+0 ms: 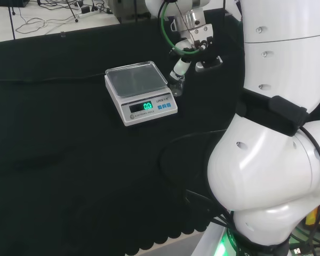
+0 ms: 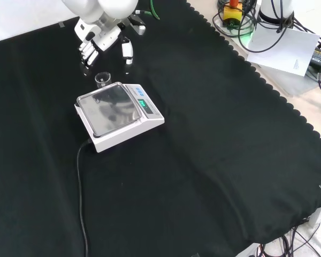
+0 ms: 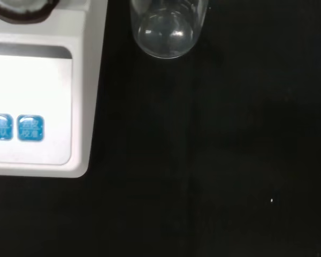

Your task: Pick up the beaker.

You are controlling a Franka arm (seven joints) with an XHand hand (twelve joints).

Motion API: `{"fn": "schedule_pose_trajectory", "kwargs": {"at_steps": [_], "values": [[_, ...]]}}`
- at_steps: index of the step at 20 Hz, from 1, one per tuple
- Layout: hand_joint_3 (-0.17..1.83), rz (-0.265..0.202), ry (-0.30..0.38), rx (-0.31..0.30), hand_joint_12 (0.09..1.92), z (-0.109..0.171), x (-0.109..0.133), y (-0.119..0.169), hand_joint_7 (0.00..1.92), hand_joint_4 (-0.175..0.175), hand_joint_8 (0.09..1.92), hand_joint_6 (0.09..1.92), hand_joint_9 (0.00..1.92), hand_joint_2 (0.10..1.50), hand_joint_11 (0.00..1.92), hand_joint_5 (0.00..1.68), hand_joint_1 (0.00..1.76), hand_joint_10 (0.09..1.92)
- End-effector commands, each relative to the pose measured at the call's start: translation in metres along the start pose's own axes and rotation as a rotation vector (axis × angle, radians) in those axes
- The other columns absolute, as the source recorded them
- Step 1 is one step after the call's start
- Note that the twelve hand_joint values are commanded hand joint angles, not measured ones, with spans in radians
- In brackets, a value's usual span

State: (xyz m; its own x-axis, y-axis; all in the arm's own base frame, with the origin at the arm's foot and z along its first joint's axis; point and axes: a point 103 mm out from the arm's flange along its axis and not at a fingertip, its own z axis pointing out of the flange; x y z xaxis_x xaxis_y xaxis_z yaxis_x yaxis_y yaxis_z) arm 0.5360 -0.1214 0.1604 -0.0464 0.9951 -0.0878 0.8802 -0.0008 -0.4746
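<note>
hand open above beaker, not touching, beaker by scale

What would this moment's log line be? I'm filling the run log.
phase: approach | hand: open, above beaker, not touching | beaker: upright on cloth beside scale | scale pan: bare

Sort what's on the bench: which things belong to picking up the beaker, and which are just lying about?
Job:
beaker, clear, upright on the cloth beside the scale
hand, open, above it, not touching

Lying about:
scale, pan bare
its cable
</note>
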Motion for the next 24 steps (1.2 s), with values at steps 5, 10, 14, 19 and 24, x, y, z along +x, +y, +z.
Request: {"fn": "schedule_pose_trajectory", "kwargs": {"at_steps": [5, 10, 14, 19, 24], "values": [[0.26, -0.005, 0.019, 0.002, 1.37, 0.007, -0.006, 0.014, 0.09, 0.004, 0.67, 0.12, 0.16, 0.68, 0.00, 0.27, 0.67, 0.90], [0.26, 0.000, 0.021, 0.015, 1.39, 0.014, -0.007, 0.024, 0.11, 0.005, 0.67, 0.11, 0.18, 0.68, 0.00, 0.29, 0.68, 0.90], [0.27, 0.003, 0.016, 0.033, 1.40, 0.022, -0.006, 0.034, 0.13, 0.004, 0.67, 0.11, 0.21, 0.69, 0.00, 0.32, 0.69, 0.89], [0.27, 0.010, 0.020, 0.056, 1.41, 0.034, -0.006, 0.045, 0.16, 0.004, 0.68, 0.12, 0.23, 0.70, 0.00, 0.35, 0.70, 0.89], [0.28, 0.010, 0.025, 0.054, 1.44, 0.041, -0.009, 0.052, 0.22, 0.004, 0.69, 0.12, 0.28, 0.70, 0.00, 0.38, 0.73, 0.88]]}}
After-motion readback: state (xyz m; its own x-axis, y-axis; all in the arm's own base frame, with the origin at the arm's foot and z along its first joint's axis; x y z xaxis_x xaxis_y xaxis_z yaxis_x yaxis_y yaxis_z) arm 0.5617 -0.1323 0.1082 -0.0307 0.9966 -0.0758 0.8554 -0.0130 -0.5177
